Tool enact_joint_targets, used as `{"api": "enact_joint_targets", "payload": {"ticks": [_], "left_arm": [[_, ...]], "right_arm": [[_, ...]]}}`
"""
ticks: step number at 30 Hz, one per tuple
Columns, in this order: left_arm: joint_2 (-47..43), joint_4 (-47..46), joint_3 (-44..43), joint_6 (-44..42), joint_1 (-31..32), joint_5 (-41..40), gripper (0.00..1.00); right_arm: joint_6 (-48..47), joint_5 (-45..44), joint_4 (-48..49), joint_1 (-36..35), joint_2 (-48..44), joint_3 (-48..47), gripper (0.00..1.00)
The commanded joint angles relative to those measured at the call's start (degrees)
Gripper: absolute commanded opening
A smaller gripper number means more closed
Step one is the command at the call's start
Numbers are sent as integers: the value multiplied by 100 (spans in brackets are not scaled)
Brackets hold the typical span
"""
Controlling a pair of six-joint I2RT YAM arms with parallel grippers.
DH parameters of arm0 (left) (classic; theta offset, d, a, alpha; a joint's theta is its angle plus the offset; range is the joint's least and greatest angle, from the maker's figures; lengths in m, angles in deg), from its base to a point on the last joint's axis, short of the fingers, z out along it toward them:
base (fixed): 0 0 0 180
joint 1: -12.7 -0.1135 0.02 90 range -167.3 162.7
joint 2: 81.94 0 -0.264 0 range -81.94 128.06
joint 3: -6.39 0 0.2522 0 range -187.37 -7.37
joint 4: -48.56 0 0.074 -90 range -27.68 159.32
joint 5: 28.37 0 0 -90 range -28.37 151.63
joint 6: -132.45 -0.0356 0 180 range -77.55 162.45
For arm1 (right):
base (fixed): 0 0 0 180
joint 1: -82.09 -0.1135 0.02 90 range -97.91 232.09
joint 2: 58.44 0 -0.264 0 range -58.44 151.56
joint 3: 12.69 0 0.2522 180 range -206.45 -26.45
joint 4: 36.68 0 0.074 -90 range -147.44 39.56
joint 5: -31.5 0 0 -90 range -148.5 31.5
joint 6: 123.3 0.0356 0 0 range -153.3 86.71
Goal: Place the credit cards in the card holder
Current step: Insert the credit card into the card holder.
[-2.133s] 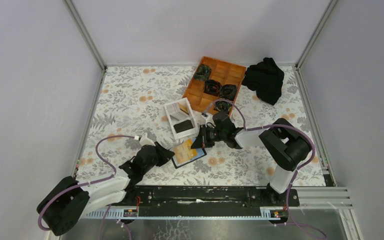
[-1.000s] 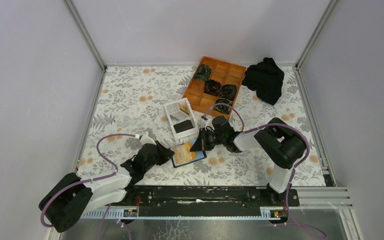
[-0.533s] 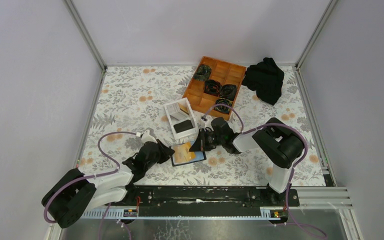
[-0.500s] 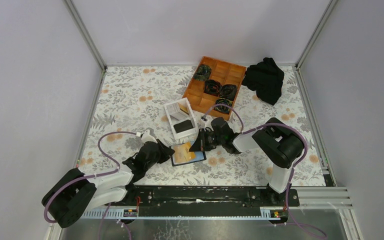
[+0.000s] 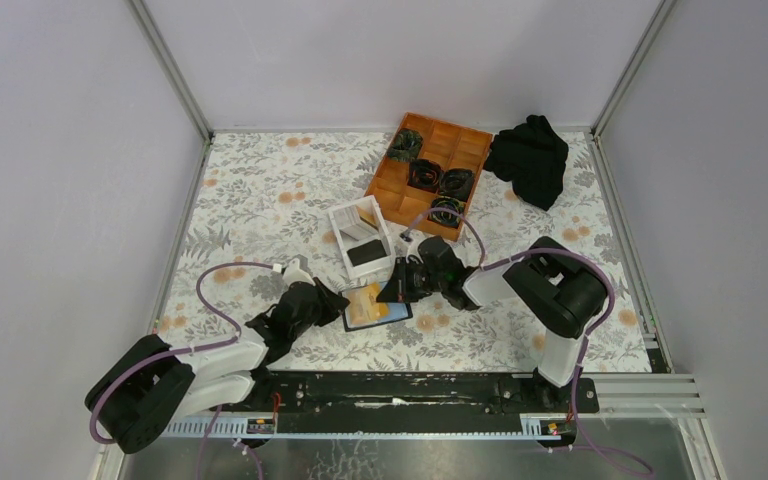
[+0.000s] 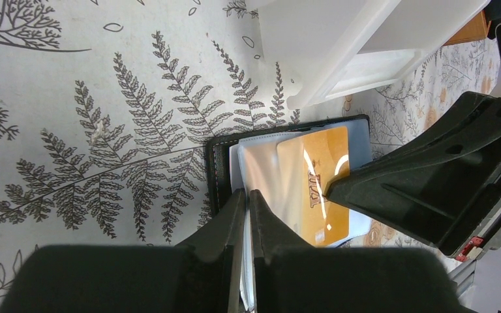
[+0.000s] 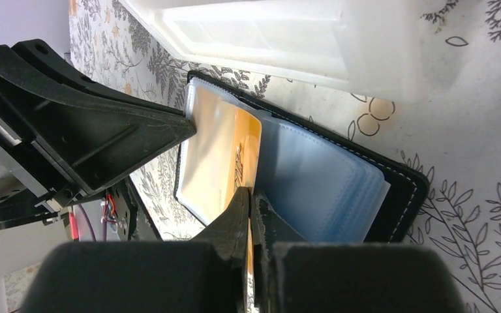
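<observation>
Near: my left gripper clenched on clear sleeve of card holder. Holder lies open on table, just before white box. Right gripper pinches orange card at sleeve mouth, which I judge part-inserted. Remaining: seat card fully. Further cards: cannot tell.

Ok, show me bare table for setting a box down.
Free: far-left table, from its left edge to the white box; the near strip right of the card holder. Crowded: centre, where left gripper and right gripper pinch card holder and orange card; far right, orange tray, black cloth.
</observation>
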State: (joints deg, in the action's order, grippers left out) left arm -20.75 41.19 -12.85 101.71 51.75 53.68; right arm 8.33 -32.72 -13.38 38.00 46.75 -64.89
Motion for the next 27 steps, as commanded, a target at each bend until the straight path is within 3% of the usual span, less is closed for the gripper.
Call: {"api": "enact_joint_targets", "payload": {"ticks": [1, 6, 7, 9, 13, 27], "left_arm": [[137, 228, 64, -143, 28, 280, 10], [181, 189, 43, -143, 69, 272, 9], [195, 181, 46, -143, 80, 277, 9], [204, 172, 51, -143, 93, 263, 9], [228, 143, 53, -135, 125, 258, 8], [118, 179, 72, -47, 213, 223, 5]], "right_arm": [[-166, -916, -384, -299, 130, -31, 0], [-35, -1215, -727, -594, 42, -138, 0], [0, -1242, -760, -640, 21, -146, 4], [21, -1278, -840, -684, -33, -152, 26], [-11, -1454, -1084, -720, -193, -167, 42], [-498, -2649, -2895, -1215, -297, -1011, 46]]}}
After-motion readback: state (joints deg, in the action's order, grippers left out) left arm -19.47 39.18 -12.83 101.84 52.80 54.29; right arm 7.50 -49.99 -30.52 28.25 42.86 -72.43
